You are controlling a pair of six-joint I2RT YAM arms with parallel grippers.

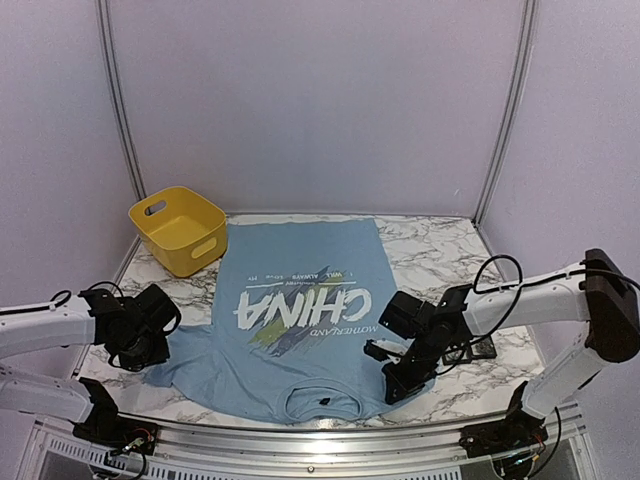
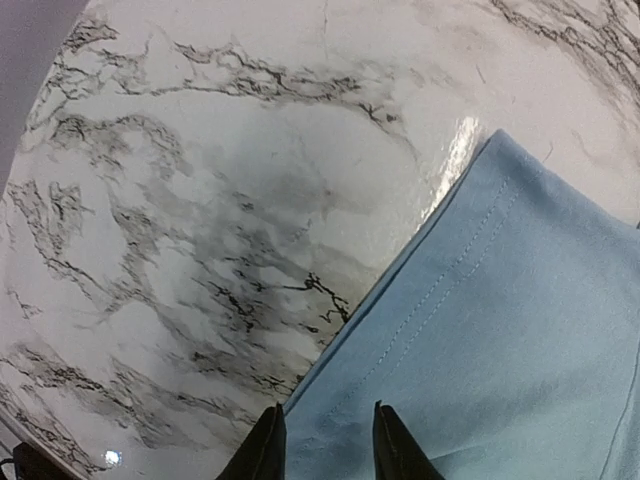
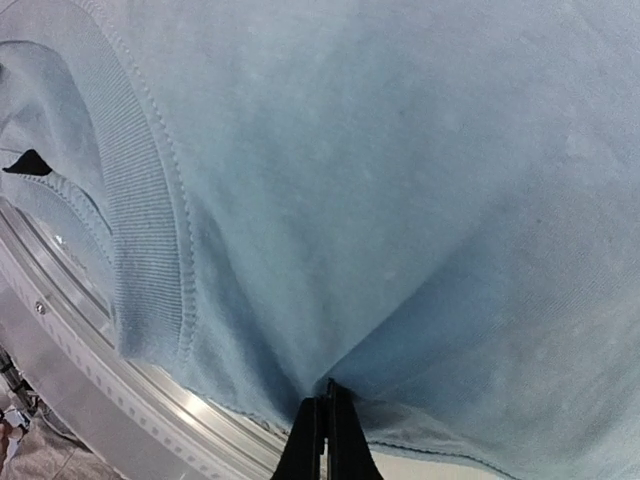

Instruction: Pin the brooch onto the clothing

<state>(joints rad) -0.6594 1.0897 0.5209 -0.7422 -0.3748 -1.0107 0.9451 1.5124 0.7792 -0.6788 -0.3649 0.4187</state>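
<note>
The light blue T-shirt (image 1: 300,320) with white "CHINA" lettering lies flat on the marble table, its collar toward the near edge. My right gripper (image 1: 394,387) is shut on a pinched fold of the shirt (image 3: 400,200) near the collar's right side, by the near hem (image 3: 327,395). My left gripper (image 1: 150,350) is open, and its fingertips (image 2: 385,425) stand over the hem of the shirt's left sleeve (image 2: 500,330). A small white and dark part of the right gripper shows over the shirt.
A yellow basket (image 1: 178,230) stands at the back left, just beyond the shirt's corner. A flat black object (image 1: 482,348) lies on the table under the right arm. The metal rail of the table's near edge (image 3: 110,385) runs just below the collar (image 3: 150,250).
</note>
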